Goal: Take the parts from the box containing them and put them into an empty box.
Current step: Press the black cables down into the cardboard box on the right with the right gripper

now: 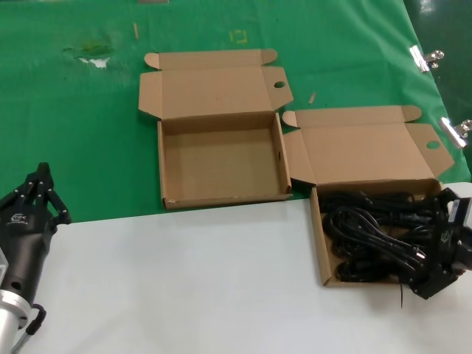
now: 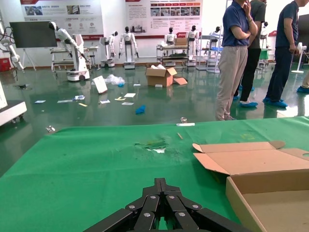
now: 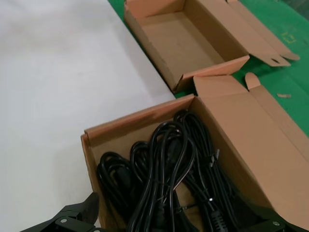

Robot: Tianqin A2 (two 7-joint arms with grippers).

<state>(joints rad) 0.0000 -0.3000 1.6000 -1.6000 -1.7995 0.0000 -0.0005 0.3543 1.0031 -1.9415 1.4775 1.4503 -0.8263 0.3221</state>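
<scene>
Two shallow brown cardboard mailer boxes lie open on the worktop (image 1: 192, 295), whose far part carries a green cloth (image 1: 74, 125) and whose near part is pale grey.

The empty box (image 1: 221, 166) sits at about 12 o'clock from the middle of the head view, wholly on the green cloth. Its hinged lid with rounded tabs and one round hole is folded back flat toward the far side. Nothing lies inside its tray.

The box containing the parts (image 1: 323, 243) sits at about 3 o'clock, its tray on the grey surface and its lid laid back onto the cloth, the lid's corner just beside the empty box's near right corner. Inside it lie the black rubbery power cords (image 1: 369, 232), coiled as long slim bundles running across the tray and piled against each other; the right wrist view shows them filling most of the tray.

The right gripper (image 1: 435, 254) hangs over the right end of that tray, above the cords, its jaws spread wide with nothing between them.

The left gripper (image 1: 40, 193) is parked at about 8 o'clock, near the cloth's edge, well apart from both boxes, its fingers drawn together to a narrow point.
</scene>
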